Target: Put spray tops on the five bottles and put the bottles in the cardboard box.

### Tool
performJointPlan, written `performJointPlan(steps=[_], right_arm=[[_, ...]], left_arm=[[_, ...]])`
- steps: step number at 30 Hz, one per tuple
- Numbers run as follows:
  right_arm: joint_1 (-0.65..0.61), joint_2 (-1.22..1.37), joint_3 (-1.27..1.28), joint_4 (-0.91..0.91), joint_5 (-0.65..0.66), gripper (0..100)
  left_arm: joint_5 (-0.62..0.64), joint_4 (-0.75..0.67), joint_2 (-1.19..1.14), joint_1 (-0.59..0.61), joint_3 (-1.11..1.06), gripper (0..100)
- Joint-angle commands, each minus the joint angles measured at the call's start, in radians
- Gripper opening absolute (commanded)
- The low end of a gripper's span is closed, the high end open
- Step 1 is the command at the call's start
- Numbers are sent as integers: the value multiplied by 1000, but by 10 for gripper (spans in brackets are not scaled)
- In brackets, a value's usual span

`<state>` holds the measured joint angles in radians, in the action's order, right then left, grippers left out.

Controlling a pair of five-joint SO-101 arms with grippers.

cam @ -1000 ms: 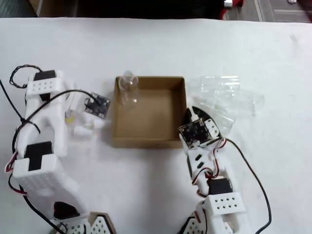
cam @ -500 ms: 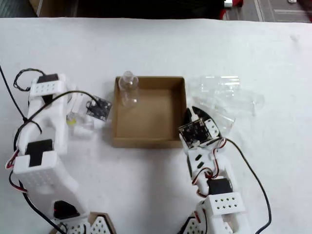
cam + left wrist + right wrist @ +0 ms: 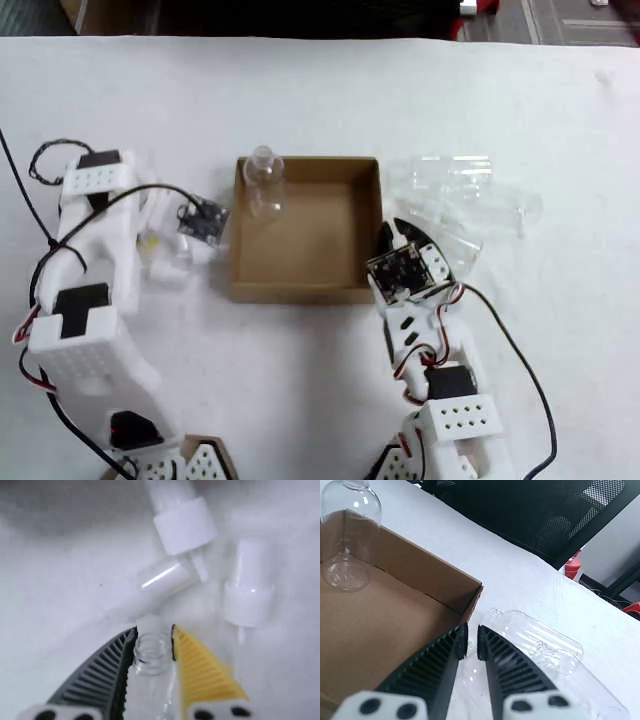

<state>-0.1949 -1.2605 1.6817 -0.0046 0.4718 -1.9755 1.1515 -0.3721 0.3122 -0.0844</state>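
Your left gripper [image 3: 152, 635] has its fingers [image 3: 200, 672] clamped on the open neck of a clear bottle [image 3: 151, 657], spray tops [image 3: 247, 597] lying just beyond the fingertips, so grip firmly and line up one top squarely.

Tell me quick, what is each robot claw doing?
Left gripper: closed on the neck of a clear bottle.
Right gripper: slightly open, holding nothing, beside the cardboard box.
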Motion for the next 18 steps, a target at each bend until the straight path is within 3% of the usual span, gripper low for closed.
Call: performJointPlan(steps=[1, 8, 18], right_arm=[[4, 7, 9, -10, 11, 25], [5, 7, 9, -12, 11, 25], [16, 2, 9, -12, 11, 25]], left_arm=[[109, 161, 105, -44, 127, 24], [354, 330, 309, -136, 218, 23], [990, 382, 745, -361, 224, 24]])
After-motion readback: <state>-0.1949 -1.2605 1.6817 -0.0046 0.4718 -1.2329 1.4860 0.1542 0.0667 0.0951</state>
